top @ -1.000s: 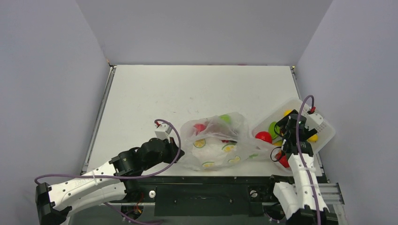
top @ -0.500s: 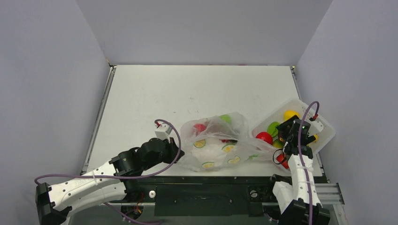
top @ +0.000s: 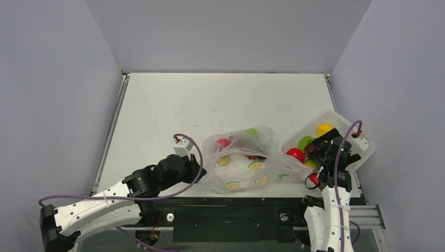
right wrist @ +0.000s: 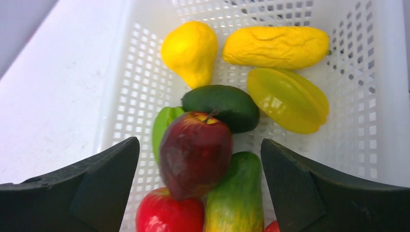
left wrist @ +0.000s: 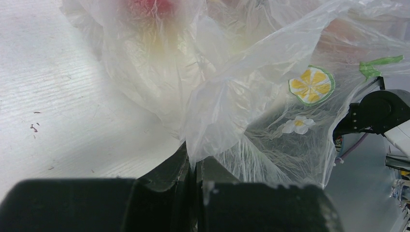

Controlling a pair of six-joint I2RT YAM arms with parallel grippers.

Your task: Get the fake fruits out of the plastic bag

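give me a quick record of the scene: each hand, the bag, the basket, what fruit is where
left hand: shut, pinching the film of the plastic bag
right hand: open, empty, over the white basket
in bag: red fruit and green fruit, seen through the film
in basket: dark red apple, yellow pear, star fruit, plus several more
task status: not finished, fruit remains in the bag
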